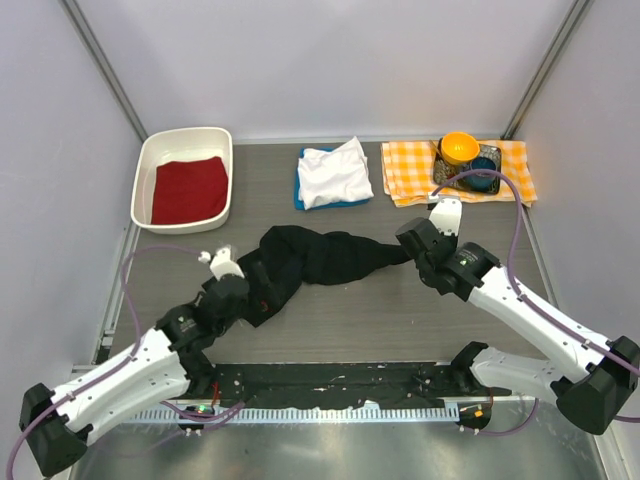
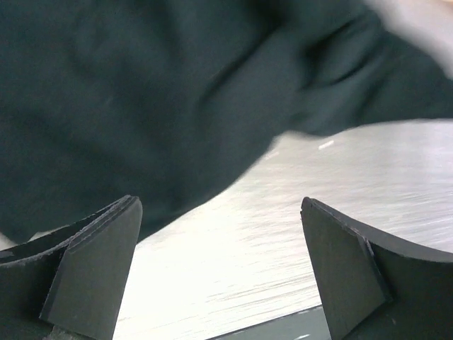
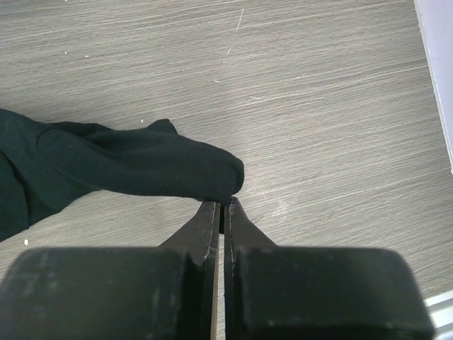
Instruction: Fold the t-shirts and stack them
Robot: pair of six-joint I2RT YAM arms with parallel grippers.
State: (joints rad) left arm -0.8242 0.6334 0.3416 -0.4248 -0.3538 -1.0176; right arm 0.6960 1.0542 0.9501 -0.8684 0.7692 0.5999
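The black t-shirt (image 1: 320, 258) lies bunched in a long twisted band across the middle of the table. My right gripper (image 1: 406, 246) (image 3: 224, 204) is shut on the shirt's right end, a rounded fold of black cloth (image 3: 141, 166) pinched at its fingertips. At the band's left end, my left gripper (image 1: 255, 290) (image 2: 219, 202) is open, jaws wide apart with only bare table between them; the black cloth (image 2: 141, 106) lies just ahead of the fingertips. A folded white t-shirt (image 1: 335, 172) rests on a blue one (image 1: 299, 192) at the back centre.
A white bin (image 1: 185, 135) holding a red cloth (image 1: 188, 190) stands at the back left. An orange-and-white checked cloth (image 1: 410, 170) at the back right carries an orange bowl (image 1: 459, 148) and a blue dish (image 1: 482, 180). A black mat (image 1: 330, 385) runs along the near edge.
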